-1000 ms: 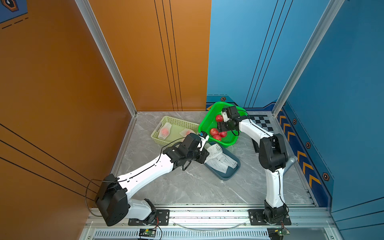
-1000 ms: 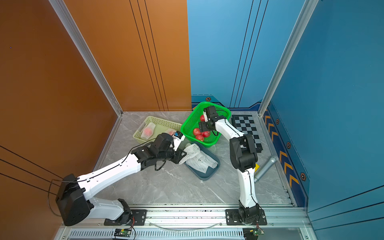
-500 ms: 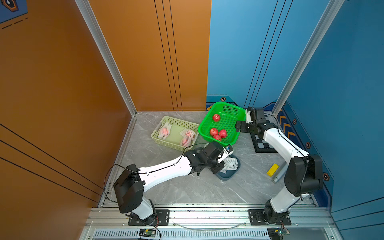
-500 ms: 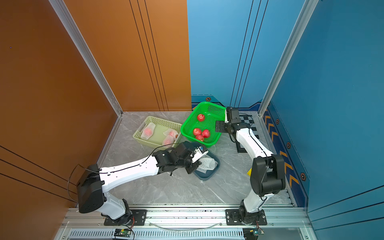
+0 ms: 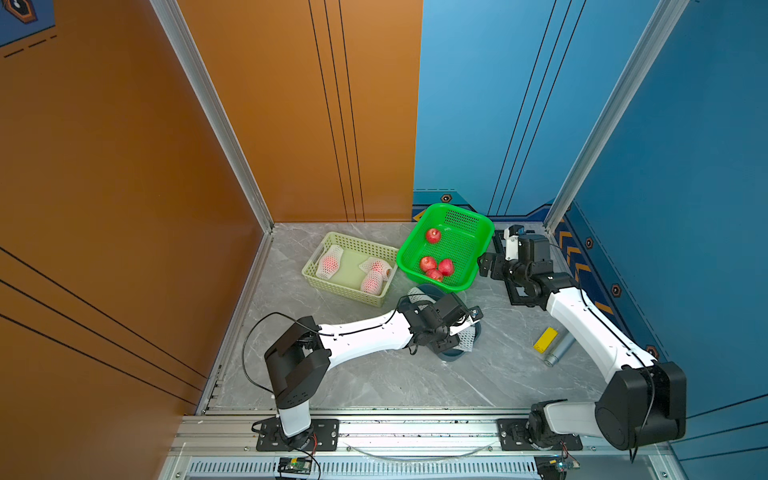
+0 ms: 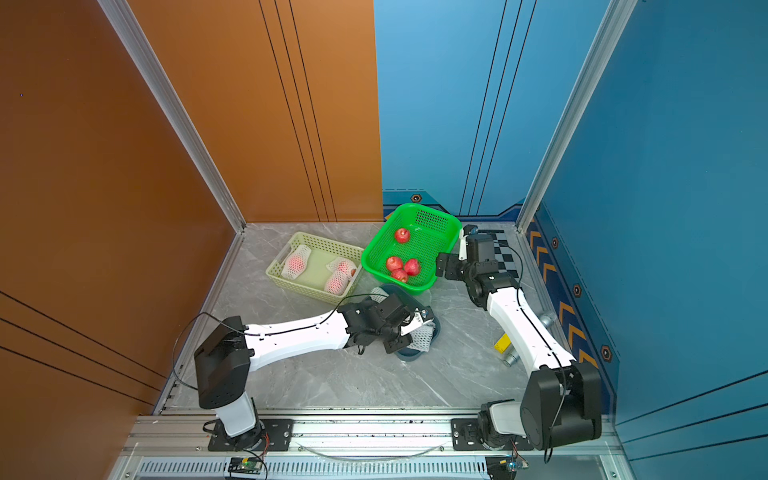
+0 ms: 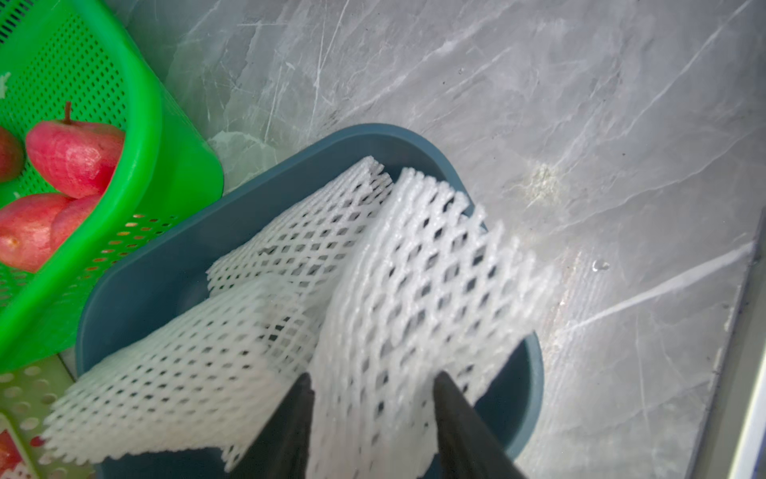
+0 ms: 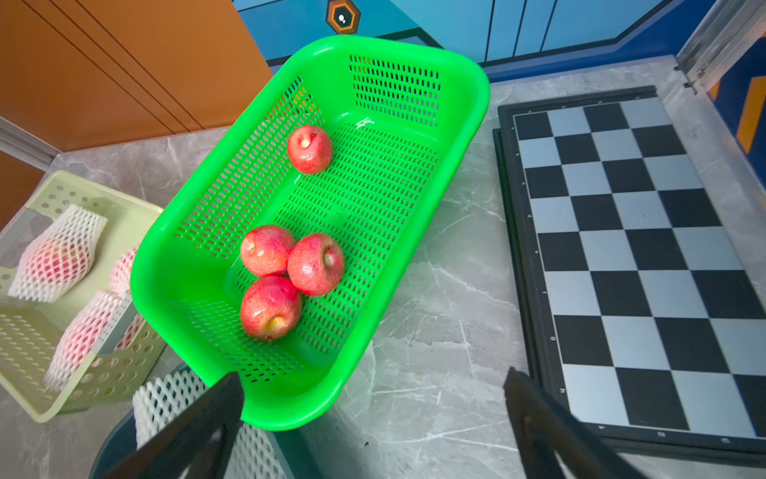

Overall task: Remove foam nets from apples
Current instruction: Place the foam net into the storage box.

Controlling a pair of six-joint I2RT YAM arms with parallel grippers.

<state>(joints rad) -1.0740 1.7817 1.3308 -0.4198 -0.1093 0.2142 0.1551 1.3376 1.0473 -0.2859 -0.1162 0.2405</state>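
The left claw (image 7: 373,377) stands with jaws parted around a foam net (image 7: 418,282) draped over the rim of the blue tub (image 7: 166,265), seemingly let go. Lift straight up so the mesh cannot snag and trail out. The right claw (image 8: 373,373) hovers wide open and empty beside the green basket (image 8: 472,108) of bare apples (image 8: 311,149). Netted apples (image 5: 330,264) lie in the pale basket (image 5: 357,245).

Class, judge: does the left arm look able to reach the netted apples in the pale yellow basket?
Probably yes: the left gripper hangs over the blue bin near the yellow basket, nothing between; but a foam net lies between its jaws.
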